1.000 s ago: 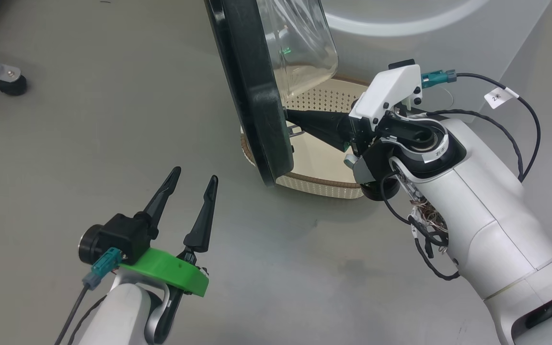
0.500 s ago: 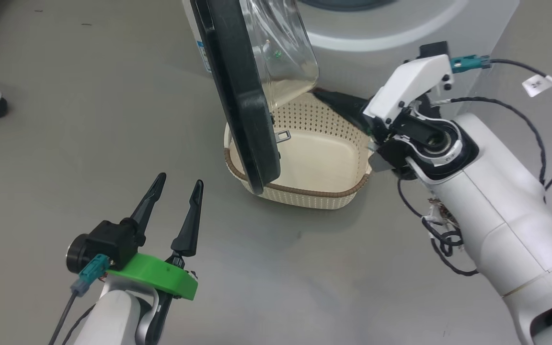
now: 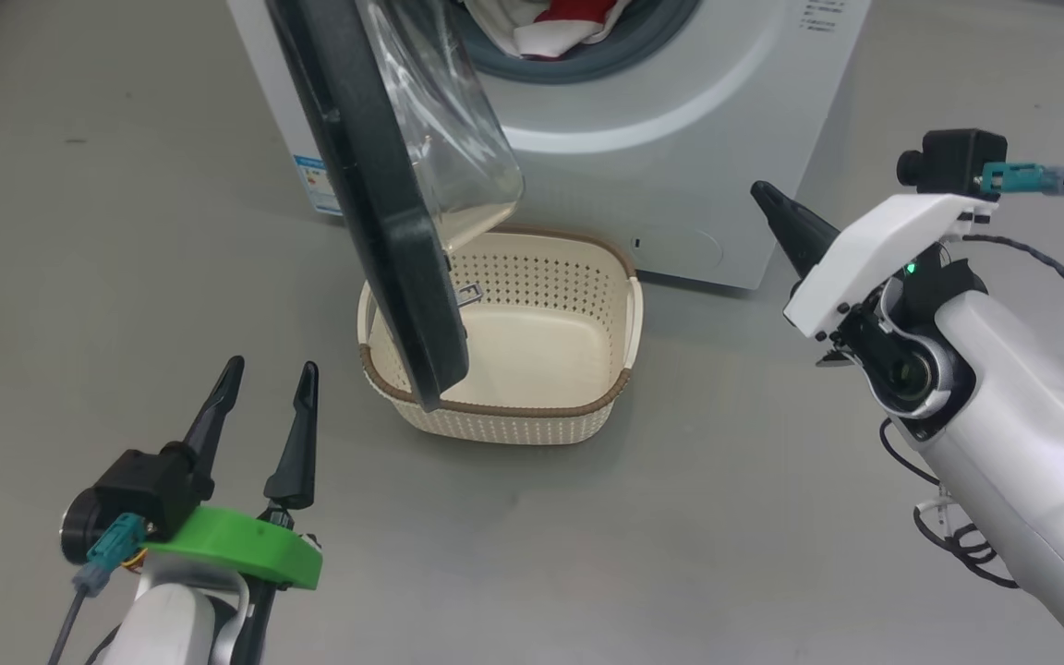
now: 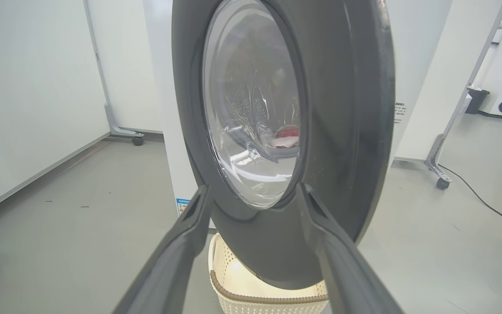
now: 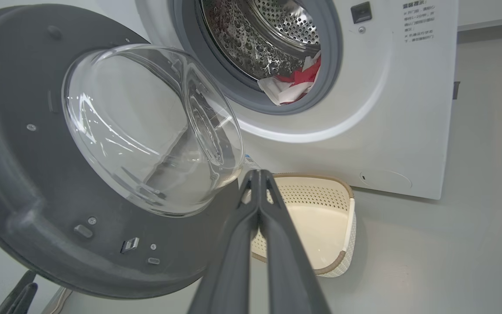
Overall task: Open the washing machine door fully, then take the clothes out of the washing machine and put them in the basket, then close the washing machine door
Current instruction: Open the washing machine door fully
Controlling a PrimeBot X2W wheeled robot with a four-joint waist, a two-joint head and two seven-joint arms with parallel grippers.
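my left gripper [image 3: 272,365] is low on my left side. its two fingers are spread wide apart with nothing between them. it points toward the washing machine door [image 3: 375,185] but does not touch it. my right gripper [image 3: 760,189] is up on my right side, with its fingers pressed tight together and holding nothing, well away from the door. the door stands open, swung out from the washing machine [image 3: 680,139], and its bottom edge hangs above the left part of the basket [image 3: 513,406]. the basket sits on the grey floor [image 3: 680,517] just in front of the machine. the clothes [image 3: 562,20] are red and white, and they lie inside the machine's round hole, at the bottom of the shiny drum [image 5: 277,26].
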